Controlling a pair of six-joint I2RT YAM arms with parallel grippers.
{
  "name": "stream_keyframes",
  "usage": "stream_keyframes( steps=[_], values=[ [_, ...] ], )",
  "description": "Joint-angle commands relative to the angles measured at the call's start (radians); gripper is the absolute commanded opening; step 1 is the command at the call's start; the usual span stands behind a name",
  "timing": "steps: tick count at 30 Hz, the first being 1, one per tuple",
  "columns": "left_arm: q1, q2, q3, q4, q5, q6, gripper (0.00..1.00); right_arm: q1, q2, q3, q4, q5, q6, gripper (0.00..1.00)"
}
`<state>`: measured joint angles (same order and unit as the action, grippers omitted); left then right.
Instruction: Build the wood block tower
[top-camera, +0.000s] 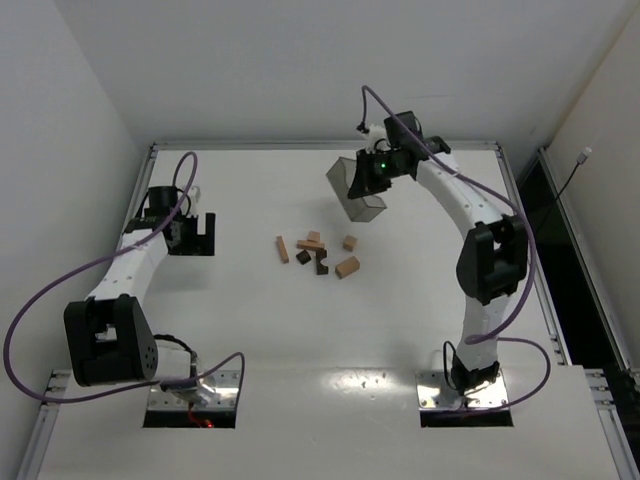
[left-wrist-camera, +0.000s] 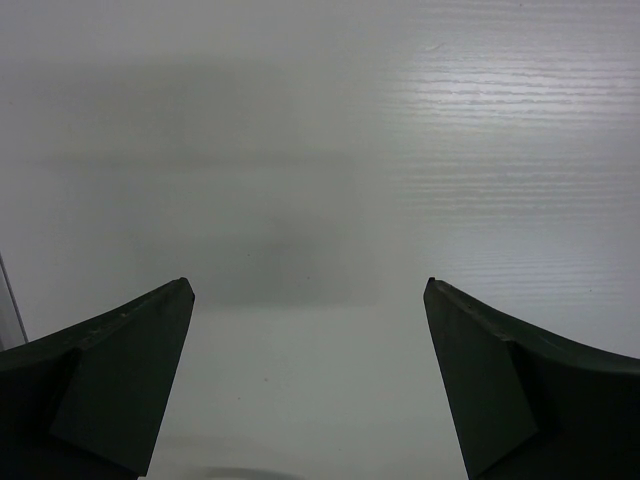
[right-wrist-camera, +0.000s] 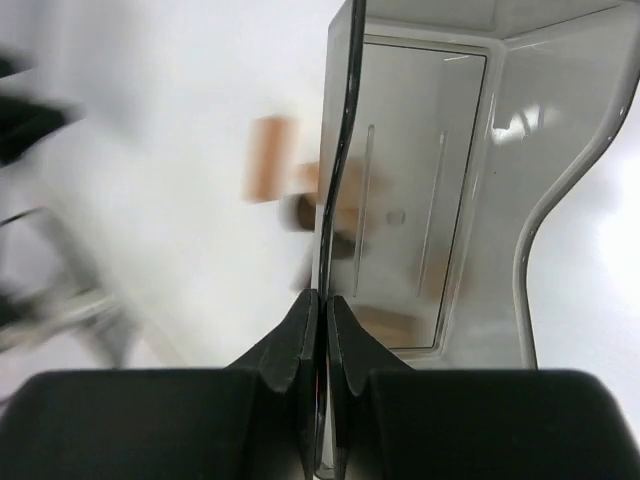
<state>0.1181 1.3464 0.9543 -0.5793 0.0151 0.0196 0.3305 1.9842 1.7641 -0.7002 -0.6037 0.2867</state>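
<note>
Several small wooden blocks (top-camera: 315, 252), light tan and dark brown, lie loose in a scatter at the table's middle; no tower stands. My right gripper (top-camera: 368, 182) is shut on the wall of a smoky-grey see-through tray (top-camera: 357, 190) and holds it tilted in the air behind the blocks. In the right wrist view the gripper (right-wrist-camera: 325, 300) pinches the tray's wall (right-wrist-camera: 340, 150), and blurred blocks (right-wrist-camera: 270, 170) show beyond it. My left gripper (top-camera: 204, 233) is open and empty over bare table at the left, and it also shows in the left wrist view (left-wrist-camera: 308, 290).
White walls close in the table on the left, back and right. A metal rail (top-camera: 325, 146) runs along the far edge. The arm bases (top-camera: 190, 385) sit at the near edge.
</note>
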Motion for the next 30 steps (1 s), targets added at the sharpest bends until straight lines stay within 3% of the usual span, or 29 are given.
stream_keyframes(
  steps=[1, 7, 10, 17, 21, 30],
  values=[
    [-0.008, -0.03, -0.006, 0.001, 0.02, 0.008, 1.0, -0.031, -0.07, 0.077, -0.162, 0.422, -0.147, 0.0],
    [-0.008, -0.03, 0.003, 0.001, 0.02, 0.008, 1.0, -0.117, -0.081, 0.115, -0.131, 0.749, -0.3, 0.0],
    [-0.008, -0.03, 0.003, 0.01, 0.02, 0.008, 1.0, -0.186, -0.081, 0.115, -0.09, 0.811, -0.405, 0.0],
    [-0.008, -0.03, 0.003, 0.021, 0.011, 0.008, 1.0, -0.361, 0.074, 0.213, -0.102, 0.822, -0.48, 0.0],
    [-0.008, -0.03, 0.012, 0.03, 0.011, 0.008, 1.0, -0.451, 0.172, 0.299, -0.114, 0.738, -0.451, 0.0],
    [-0.017, -0.039, 0.021, 0.03, 0.022, 0.008, 1.0, -0.512, 0.332, 0.371, -0.105, 0.639, -0.408, 0.0]
  ],
)
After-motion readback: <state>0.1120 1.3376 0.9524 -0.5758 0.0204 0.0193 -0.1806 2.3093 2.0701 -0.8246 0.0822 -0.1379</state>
